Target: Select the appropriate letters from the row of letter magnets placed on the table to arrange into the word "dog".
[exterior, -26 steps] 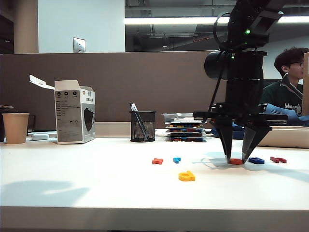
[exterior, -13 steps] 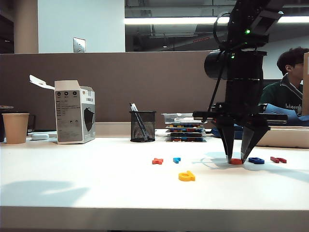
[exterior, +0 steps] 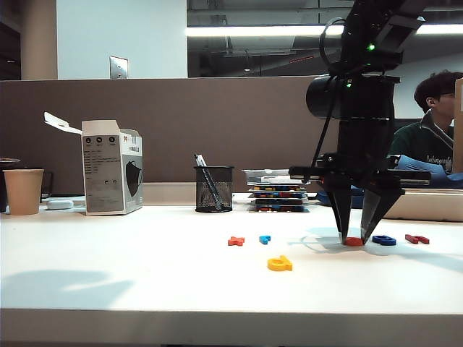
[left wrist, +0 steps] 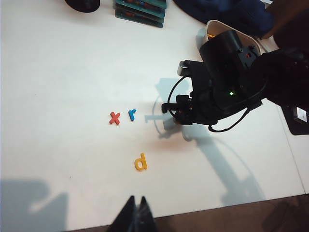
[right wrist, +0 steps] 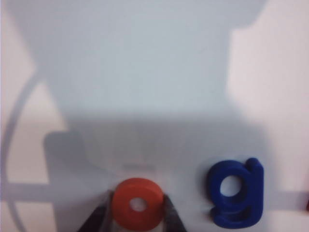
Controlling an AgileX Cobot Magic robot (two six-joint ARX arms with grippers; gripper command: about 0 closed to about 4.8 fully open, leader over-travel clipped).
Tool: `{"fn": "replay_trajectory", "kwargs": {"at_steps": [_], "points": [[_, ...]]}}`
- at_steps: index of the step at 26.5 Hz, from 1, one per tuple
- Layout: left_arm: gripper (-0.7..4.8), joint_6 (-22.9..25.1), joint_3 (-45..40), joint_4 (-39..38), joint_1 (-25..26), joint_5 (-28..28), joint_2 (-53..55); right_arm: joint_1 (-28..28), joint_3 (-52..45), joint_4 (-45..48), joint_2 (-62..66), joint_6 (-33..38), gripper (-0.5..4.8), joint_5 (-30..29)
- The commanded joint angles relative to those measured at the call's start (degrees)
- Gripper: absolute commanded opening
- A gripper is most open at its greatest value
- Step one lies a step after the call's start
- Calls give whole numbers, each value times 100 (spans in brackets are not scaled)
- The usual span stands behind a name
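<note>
Nearest the front edge of the table [exterior: 108, 289] we see a wide bare strip of white top, plenty of free room, with only a soft shadow on the left. Just behind it lies the yellow "d" [exterior: 279, 264], alone, well apart from the row. From the left wrist view we see the left gripper [left wrist: 135, 212] hanging high above that front edge, its two dark fingers pressed together, clenched on nothing.

Further back runs the row: orange "x" [exterior: 236, 241], light blue "r" [exterior: 265, 238], then a gap, then the orange-red "o" [exterior: 353, 241], dark blue "g" [exterior: 383, 240] and the dark red piece [exterior: 417, 238] near the right border. We see the right gripper [exterior: 353, 236] pointing straight down with its tips at the table, one finger on each side of the "o", grasping it; the ring still sits on the surface. In the right wrist view the "g" lies just beside the "o", not touching.

At the back edge stand a paper cup [exterior: 23, 191], an opened carton [exterior: 112, 168], a mesh pen holder [exterior: 214, 188] and a stack of trays [exterior: 278, 194]. Beyond the divider sits a person [exterior: 434, 126].
</note>
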Motion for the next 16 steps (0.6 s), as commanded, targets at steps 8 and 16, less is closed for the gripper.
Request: {"fn": "replay_trajectory", "kwargs": {"at_steps": [8, 16], "points": [[-6, 7, 20, 15, 0, -33, -13, 9, -28, -146, 17, 4, 94, -59], [-6, 7, 20, 15, 0, -33, -13, 9, -26, -111, -201, 4, 94, -57]]}}
